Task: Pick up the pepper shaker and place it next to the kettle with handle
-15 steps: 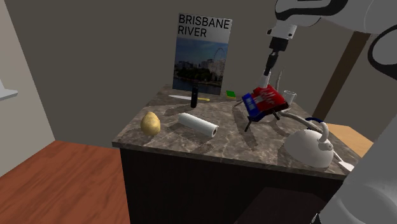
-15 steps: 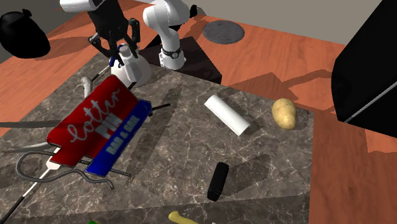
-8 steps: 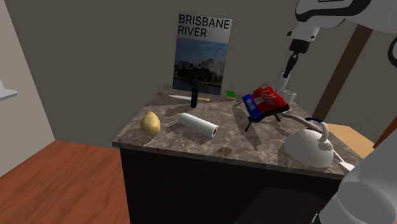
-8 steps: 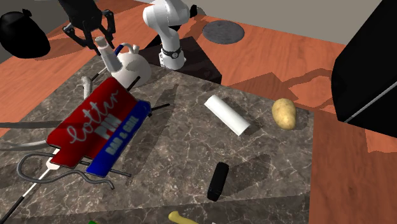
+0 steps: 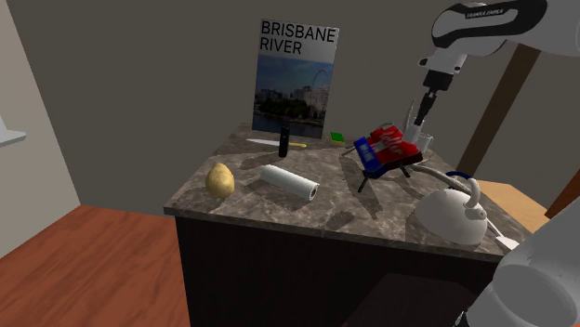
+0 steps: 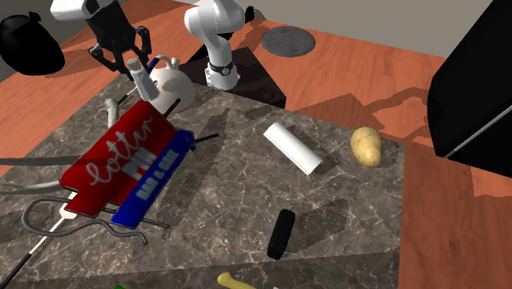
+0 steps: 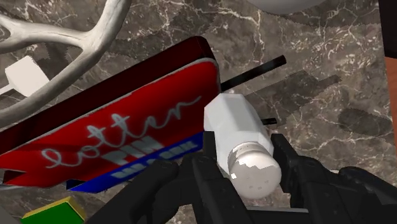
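Counter: dark veined stone top over a dark base.

Shoulder view, on the top:
- Potato near the left edge.
- White roll on its side, right of the potato, near but not touching.
- Behind these, toward the back edge at mid-frame: a black stick, a yellow piece just beside it, and a small green piece further right.
- Right of centre: red-and-blue box, tilted on a dark wire stand whose legs rest on the stone.
- Lower right: white kettle with an arched handle, near the front edge.

Second exterior view: kettle upper left, box at left, roll centre, potato right, black stick lower centre.
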`<state>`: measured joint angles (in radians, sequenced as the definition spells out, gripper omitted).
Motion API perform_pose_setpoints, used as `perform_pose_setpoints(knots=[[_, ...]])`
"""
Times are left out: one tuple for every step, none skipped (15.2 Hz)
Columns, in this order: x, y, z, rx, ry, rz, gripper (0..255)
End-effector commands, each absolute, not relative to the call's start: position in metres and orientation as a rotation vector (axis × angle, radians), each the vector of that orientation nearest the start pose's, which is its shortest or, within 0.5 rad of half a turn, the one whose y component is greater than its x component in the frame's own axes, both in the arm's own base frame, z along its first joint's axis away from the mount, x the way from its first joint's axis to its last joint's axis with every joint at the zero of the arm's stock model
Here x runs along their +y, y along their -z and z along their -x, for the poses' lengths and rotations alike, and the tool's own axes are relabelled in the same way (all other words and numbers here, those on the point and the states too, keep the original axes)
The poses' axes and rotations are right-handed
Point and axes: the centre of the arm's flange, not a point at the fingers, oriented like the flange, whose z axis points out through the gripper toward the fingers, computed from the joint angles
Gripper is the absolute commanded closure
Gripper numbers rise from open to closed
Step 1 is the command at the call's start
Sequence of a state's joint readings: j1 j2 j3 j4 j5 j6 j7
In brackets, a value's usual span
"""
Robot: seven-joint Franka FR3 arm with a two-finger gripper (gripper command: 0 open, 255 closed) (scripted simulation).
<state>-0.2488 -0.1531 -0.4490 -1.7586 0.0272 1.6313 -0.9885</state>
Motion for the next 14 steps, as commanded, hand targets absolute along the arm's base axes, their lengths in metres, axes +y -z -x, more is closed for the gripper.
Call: perform_pose_setpoints(knots=[[-0.342,-0.603,-0.386,-0.451,0.119,3.052,255],[-0.342,-0.598,-0.386,-0.451,0.119,3.052,255],[-0.342,-0.593,-0.386,-0.451,0.119,3.052,255],[-0.342,-0.587,-0.386,-0.451,0.119,3.052,255],[-0.342,-0.582,-0.386,-0.451,0.119,3.052,255],[-0.342,-0.577,-0.386,-0.451,0.119,3.052,255],[-0.342,-0.571,-0.386,-0.451,0.119,3.052,255],[-0.342,-0.566,-0.386,-0.451,0.119,3.052,255],[-0.342,-0.561,-0.386,-0.451,0.119,3.052,255],[-0.342,-0.556,-0.386,-0.451,0.119,3.052,255],[-0.342,-0.55,-0.386,-0.451,0.119,3.052,255],[-0.342,-0.545,-0.386,-0.451,0.119,3.052,255],[-0.342,-0.54,-0.386,-0.451,0.119,3.052,255],[-0.342,-0.534,-0.386,-0.451,0.119,3.052,255]])
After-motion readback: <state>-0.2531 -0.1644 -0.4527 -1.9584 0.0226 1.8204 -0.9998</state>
